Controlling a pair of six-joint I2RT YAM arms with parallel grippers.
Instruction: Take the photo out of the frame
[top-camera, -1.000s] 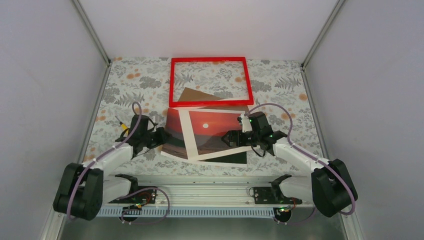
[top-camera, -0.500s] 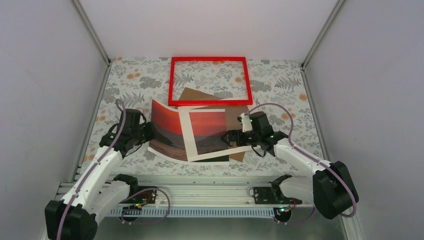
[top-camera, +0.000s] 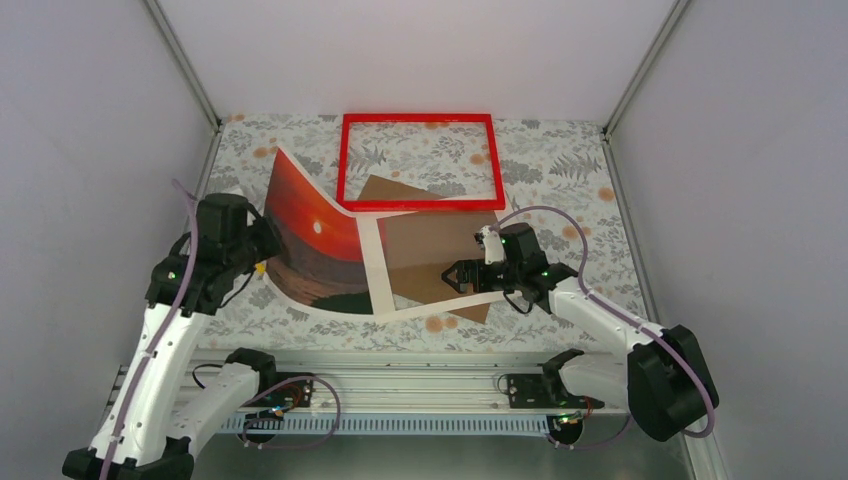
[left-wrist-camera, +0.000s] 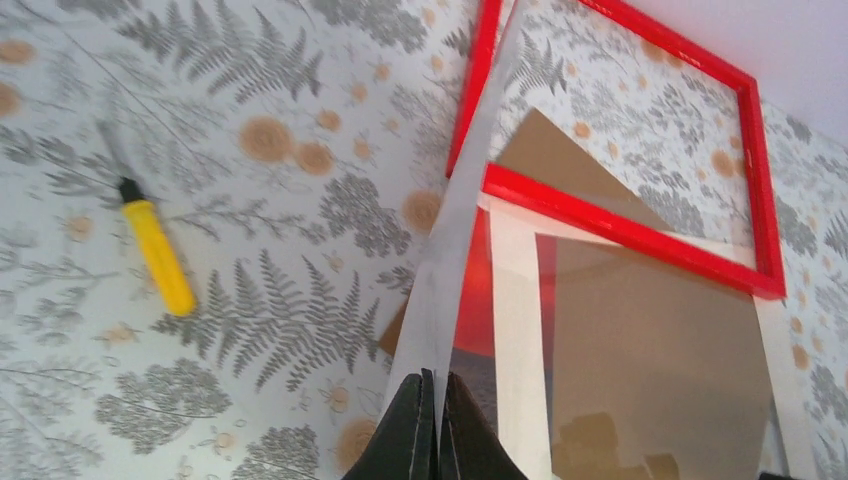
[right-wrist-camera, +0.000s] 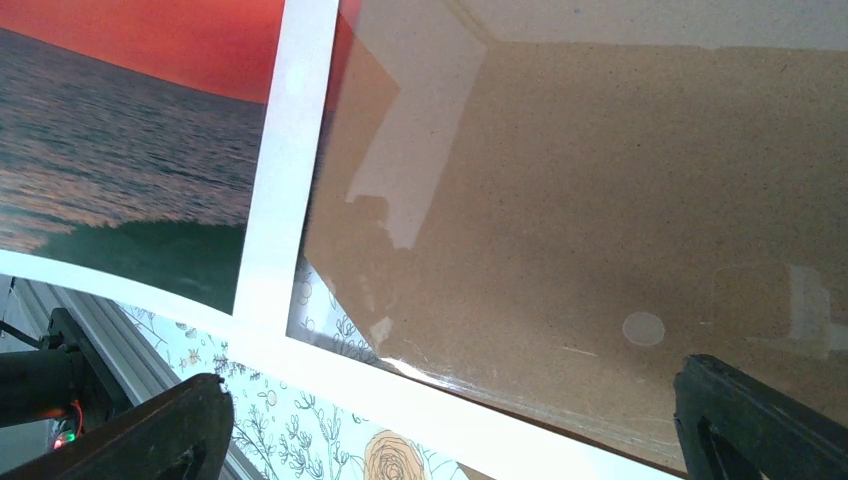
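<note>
Floral table (top-camera: 580, 180), red frame (top-camera: 415, 118), yellow tool (left-wrist-camera: 158, 255) (left)

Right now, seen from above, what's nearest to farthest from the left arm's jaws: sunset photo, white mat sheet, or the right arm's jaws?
1. Large rectangular red-orange sunset photo: held in the left gripper, left side.
2. White rectangular mat sheet: centre, at the photo's right edge.
3. Right gripper: right of centre, jaws open above the brown backing board.

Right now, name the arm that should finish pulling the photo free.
Left. The left gripper is shut on the photo at its raised edge. The right gripper stands open over the brown board, beside the white mat, holding nothing.
</note>
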